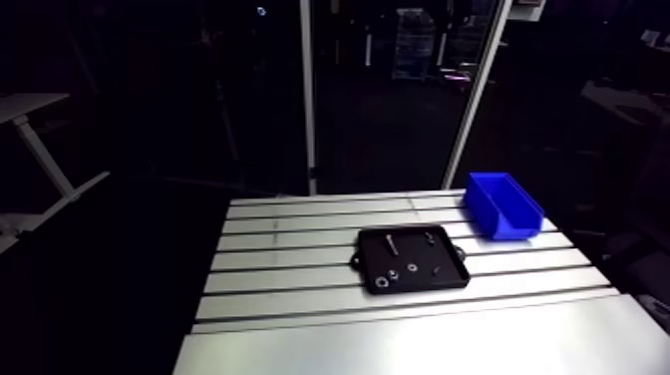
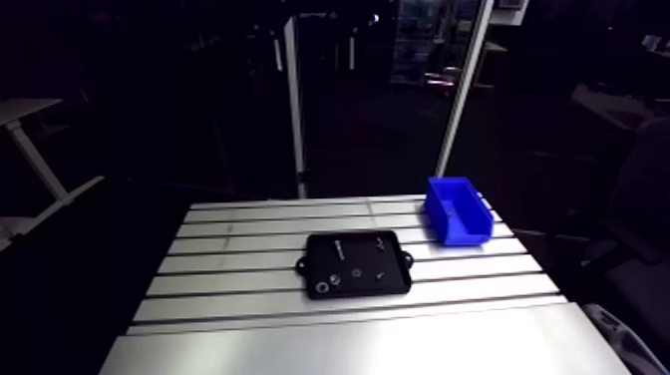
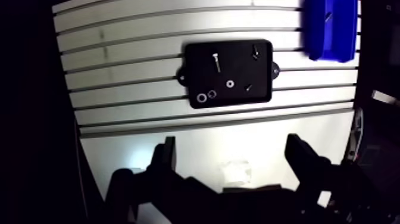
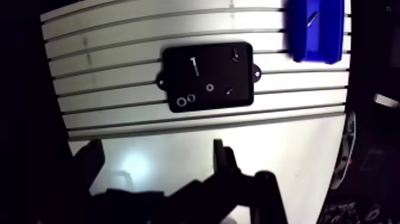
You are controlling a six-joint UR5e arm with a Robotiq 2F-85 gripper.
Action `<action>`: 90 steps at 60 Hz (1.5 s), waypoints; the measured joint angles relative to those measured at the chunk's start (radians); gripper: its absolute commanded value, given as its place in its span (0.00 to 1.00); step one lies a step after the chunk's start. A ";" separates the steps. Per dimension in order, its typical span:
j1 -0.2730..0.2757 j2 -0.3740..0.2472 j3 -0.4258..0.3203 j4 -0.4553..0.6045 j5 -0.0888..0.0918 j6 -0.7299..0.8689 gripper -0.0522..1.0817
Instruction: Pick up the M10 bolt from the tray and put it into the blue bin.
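Note:
The black tray point(image 3: 235, 98) lies on the slotted table, well ahead of my gripper. In it are a long pale screw point(image 3: 215, 61), a short dark bolt point(image 3: 255, 50), a small dark screw point(image 3: 249, 87) and several rings or nuts point(image 3: 202, 97). The blue bin point(image 3: 315, 36) stands beyond the tray's far corner, to its right in the arm view point(image 1: 503, 206). A small grey bolt-like piece point(image 4: 311, 18) lies inside the bin. My gripper point(image 3: 235, 158) hangs high over the table's smooth near strip, open, with nothing between its fingers. The arm view does not show the gripper.
The slotted table point(image 1: 299, 269) runs from the smooth near strip point(image 1: 399, 344) to the far edge behind the bin. A white upright post point(image 1: 308, 100) and a slanted one point(image 1: 479, 100) rise behind the table. Dark floor surrounds the table's edges.

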 measured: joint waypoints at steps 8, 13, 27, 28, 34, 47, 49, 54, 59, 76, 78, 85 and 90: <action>0.000 -0.009 0.002 -0.002 0.007 0.018 0.05; 0.000 -0.016 0.003 -0.004 0.012 0.029 0.05; 0.000 -0.023 0.007 -0.006 0.017 0.043 0.05; 0.000 -0.023 0.008 -0.006 0.017 0.044 0.05; 0.000 -0.023 0.010 -0.006 0.018 0.045 0.05; 0.000 -0.023 0.011 -0.007 0.018 0.046 0.05; 0.000 -0.023 0.011 -0.007 0.018 0.046 0.05; -0.001 -0.023 0.009 -0.007 0.018 0.046 0.05; -0.001 -0.023 0.007 -0.006 0.018 0.046 0.05; 0.000 -0.019 0.013 -0.008 0.013 0.032 0.05; 0.001 -0.018 0.014 -0.010 0.013 0.028 0.05; 0.001 -0.015 0.025 -0.027 0.012 -0.001 0.05; 0.001 -0.011 0.038 -0.053 0.012 -0.030 0.05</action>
